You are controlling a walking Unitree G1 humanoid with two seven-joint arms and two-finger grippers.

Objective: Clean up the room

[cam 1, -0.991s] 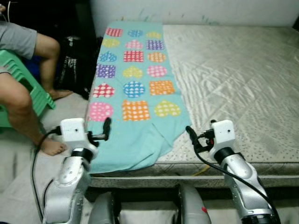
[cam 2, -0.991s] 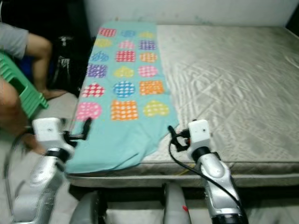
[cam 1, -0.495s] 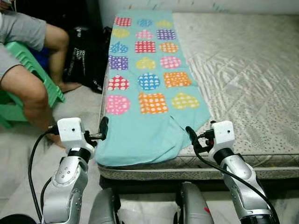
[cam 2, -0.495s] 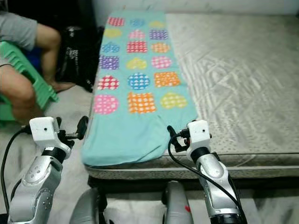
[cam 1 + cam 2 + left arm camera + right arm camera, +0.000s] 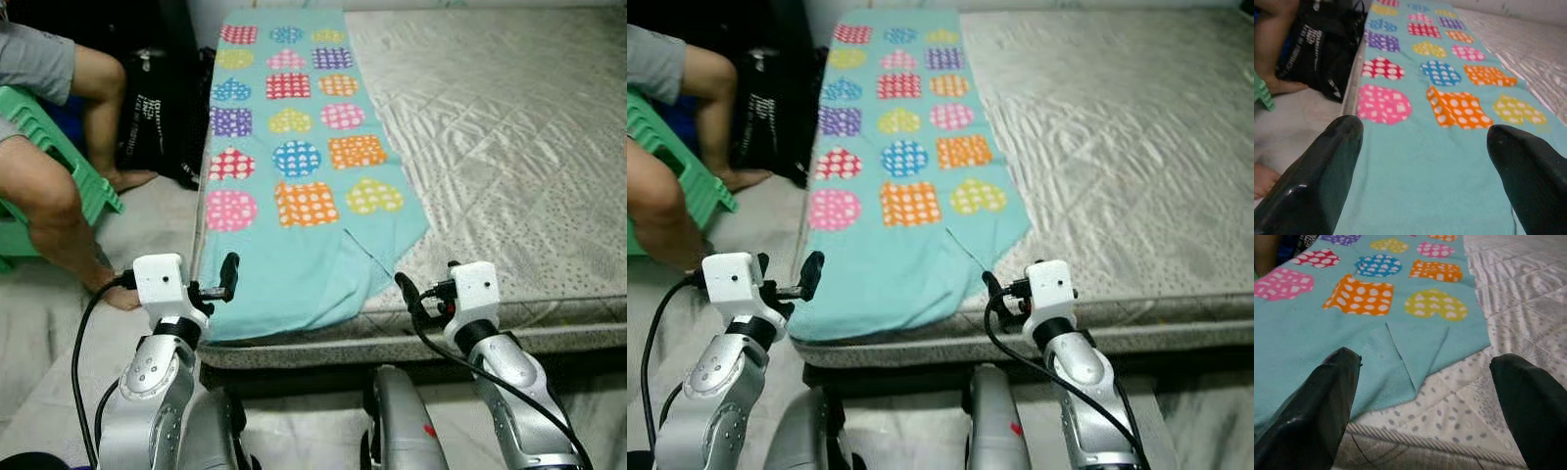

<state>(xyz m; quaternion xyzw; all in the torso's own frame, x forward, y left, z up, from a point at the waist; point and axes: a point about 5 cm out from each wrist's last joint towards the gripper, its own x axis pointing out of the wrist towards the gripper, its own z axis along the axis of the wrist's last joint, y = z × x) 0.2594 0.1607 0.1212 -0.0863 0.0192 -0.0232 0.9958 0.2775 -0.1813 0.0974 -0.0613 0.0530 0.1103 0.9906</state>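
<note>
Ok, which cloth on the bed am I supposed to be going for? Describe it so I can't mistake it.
Start from the big grey quilted mattress ahead of the robot. Along its left side lies a long turquoise blanket, its near end hanging over the mattress edge between the left hand and right hand. It is the bed's one coloured cloth, printed with rows of polka-dotted hearts, circles and squares.

The picture's edge is cutting off the seated person (image 5: 44, 186) above the thighs, the green stool (image 5: 59, 162) at its left side, and the mattress (image 5: 509, 147) at its right side.
</note>
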